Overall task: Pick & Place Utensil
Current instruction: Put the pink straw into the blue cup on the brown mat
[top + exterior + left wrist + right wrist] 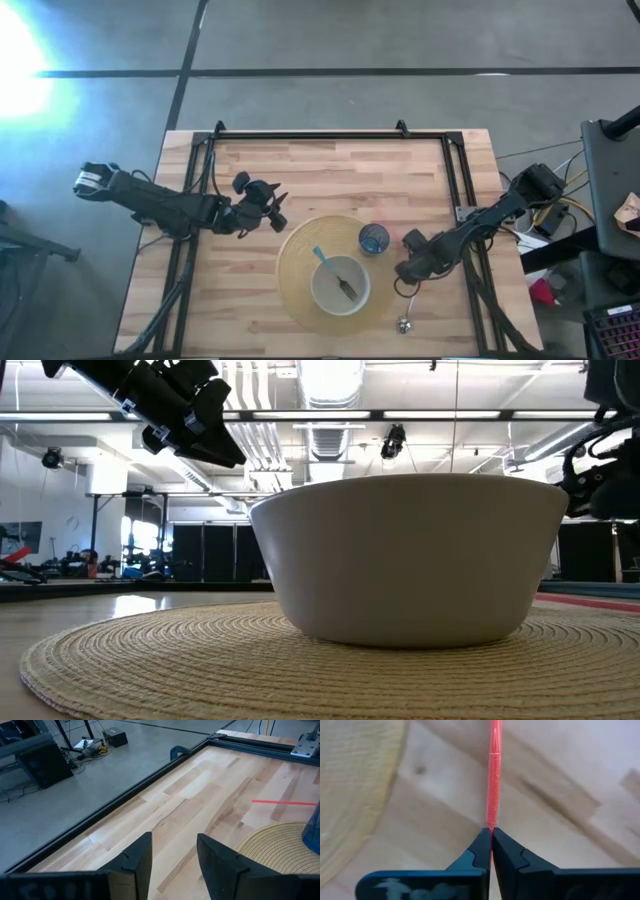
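A thin red straw (493, 780) runs over the bare wood right of the round woven placemat (295, 262); it also shows in the high view as a pink bit (412, 239) and in the left wrist view as a red line (285, 802). My right gripper (491, 831) is shut on it, just right of the mat (408, 262). A white bowl (340, 287) on the mat holds a teal-handled fork (322, 257). My left gripper (174, 851) hangs open above the table left of the mat (268, 208). My right gripper pinches the red straw between its two fingertips. The fingers lie along the straw, which runs straight out ahead of them toward the table's far edge. Whether the straw is lifted clear of the wood, I cannot tell.
A blue cup (374, 238) stands on the mat's far right rim, close to the red straw. A metal spoon (405, 322) lies on the wood near the table's near edge, right of the mat. A black frame (330, 135) edges the table.
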Controlling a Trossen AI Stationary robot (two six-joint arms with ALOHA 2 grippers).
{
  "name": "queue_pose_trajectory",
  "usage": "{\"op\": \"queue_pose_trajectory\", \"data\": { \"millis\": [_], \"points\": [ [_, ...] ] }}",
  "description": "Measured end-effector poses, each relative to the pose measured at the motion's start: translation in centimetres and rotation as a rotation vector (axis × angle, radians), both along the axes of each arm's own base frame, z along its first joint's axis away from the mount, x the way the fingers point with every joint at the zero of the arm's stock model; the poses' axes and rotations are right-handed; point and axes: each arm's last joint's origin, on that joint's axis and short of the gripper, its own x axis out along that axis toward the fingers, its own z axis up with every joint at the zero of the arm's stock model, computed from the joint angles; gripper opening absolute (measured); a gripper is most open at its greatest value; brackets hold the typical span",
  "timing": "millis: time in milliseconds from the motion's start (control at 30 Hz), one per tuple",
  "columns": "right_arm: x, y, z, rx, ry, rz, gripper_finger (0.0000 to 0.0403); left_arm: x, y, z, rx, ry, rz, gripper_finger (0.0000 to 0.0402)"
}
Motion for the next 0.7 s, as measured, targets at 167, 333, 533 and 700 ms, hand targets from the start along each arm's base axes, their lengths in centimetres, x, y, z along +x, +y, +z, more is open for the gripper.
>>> {"op": "queue_pose_trajectory", "data": {
  "millis": [167, 333, 533, 700],
  "points": [
    [-0.7, -0.4, 0.4, -0.045, 0.033, -0.016, 0.0008, 0.0, 0.0, 0.0, 0.0, 0.0, 0.0, 0.0149],
    [-1.5, -0.9, 1.4, -0.066, 0.039, -0.033, 0.0008, 0.0, 0.0, 0.0, 0.0, 0.0, 0.0, 0.0149],
    [-2.4, -1.6, 2.8, -0.096, 0.019, -0.032, 0.0008, 0.0, 0.0, 0.0, 0.0, 0.0, -0.001, 0.0149],
    [-3.2, -2.3, 4.3, -0.12, -0.044, -0.03, 0.0008, 0.0, 0.0, 0.0, 0.0, 0.0, -0.001, 0.0149]
  ]
}}
